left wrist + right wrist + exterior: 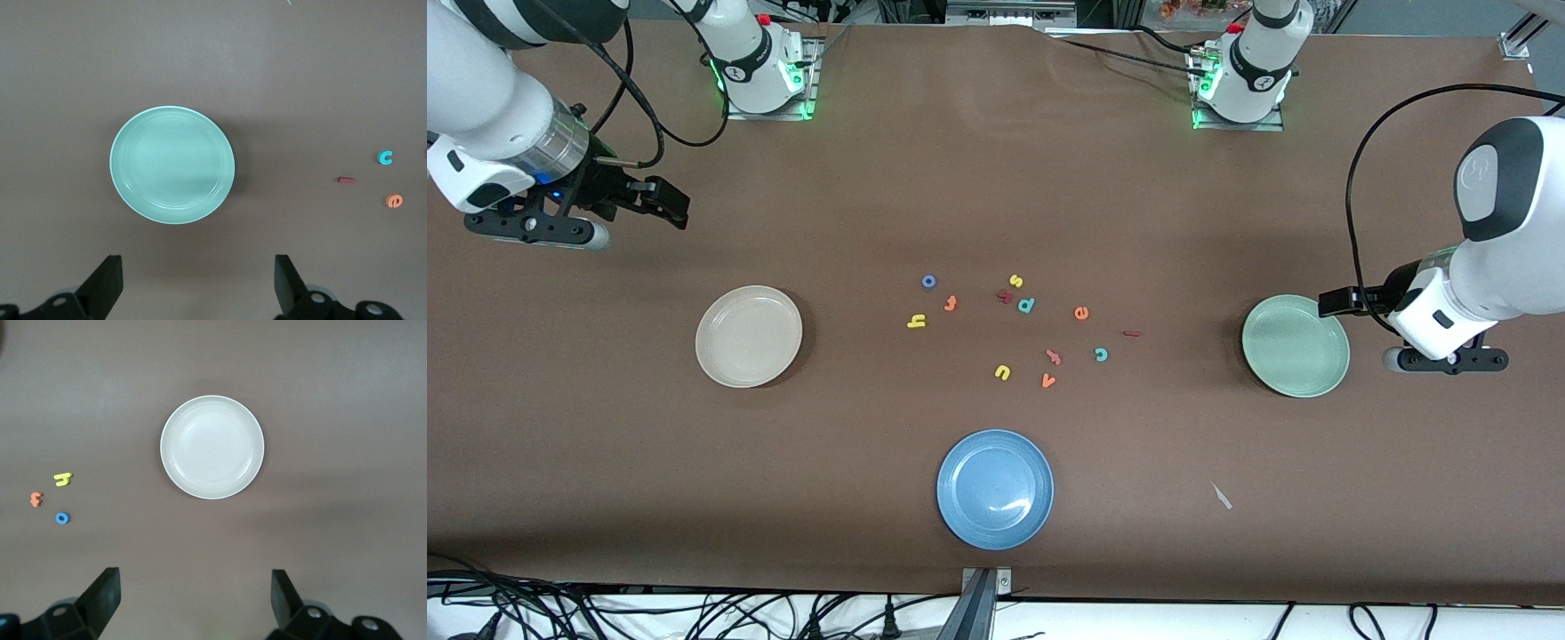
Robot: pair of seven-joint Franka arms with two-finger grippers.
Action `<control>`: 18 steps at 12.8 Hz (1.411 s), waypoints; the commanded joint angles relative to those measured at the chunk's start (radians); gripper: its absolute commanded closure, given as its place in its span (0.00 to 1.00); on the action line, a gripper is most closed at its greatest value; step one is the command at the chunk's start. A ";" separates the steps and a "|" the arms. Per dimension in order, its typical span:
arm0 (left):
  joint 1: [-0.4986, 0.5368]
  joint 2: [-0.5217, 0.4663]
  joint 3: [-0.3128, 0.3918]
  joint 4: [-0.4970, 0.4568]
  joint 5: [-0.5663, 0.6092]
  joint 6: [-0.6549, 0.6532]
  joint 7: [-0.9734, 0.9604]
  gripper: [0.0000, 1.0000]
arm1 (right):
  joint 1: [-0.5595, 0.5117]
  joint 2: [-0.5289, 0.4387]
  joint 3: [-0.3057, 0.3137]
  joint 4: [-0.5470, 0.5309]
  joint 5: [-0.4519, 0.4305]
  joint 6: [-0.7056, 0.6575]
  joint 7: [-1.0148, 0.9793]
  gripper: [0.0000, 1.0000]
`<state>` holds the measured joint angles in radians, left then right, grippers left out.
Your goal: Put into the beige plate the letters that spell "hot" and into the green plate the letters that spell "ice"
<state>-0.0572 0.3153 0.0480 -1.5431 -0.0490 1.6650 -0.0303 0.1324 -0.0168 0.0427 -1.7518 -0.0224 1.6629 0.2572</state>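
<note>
Flat matte brown table (996,178); glossy round beige plate (749,336) and green plate (1296,346) both bare. Left gripper (199,287) and right gripper (195,603) spread wide, nothing held.

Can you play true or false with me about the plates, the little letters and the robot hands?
1. The beige plate has nothing in it. True.
2. The blue "o" lies in the blue plate. False: it lies on the table, beside the orange "t" and the yellow "h".
3. The left gripper is open and holds nothing. True.
4. The teal "c" is already in the green plate. False: it is on the table, near the dark red "i" and the orange "e".
5. The right gripper is squeezing a letter. False: it is open and holds nothing.
</note>
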 commanded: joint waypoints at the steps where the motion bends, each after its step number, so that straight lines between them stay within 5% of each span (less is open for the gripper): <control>1: 0.000 0.002 0.004 0.000 -0.017 0.010 0.026 0.00 | -0.005 0.008 0.000 0.020 -0.002 -0.023 -0.036 0.00; 18: -0.001 0.005 0.004 0.000 -0.017 0.012 0.026 0.00 | -0.005 0.017 0.020 -0.017 0.002 -0.028 -0.036 0.00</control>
<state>-0.0578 0.3214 0.0480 -1.5431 -0.0490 1.6687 -0.0303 0.1329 0.0088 0.0677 -1.7687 -0.0222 1.6491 0.2359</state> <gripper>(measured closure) 0.000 0.000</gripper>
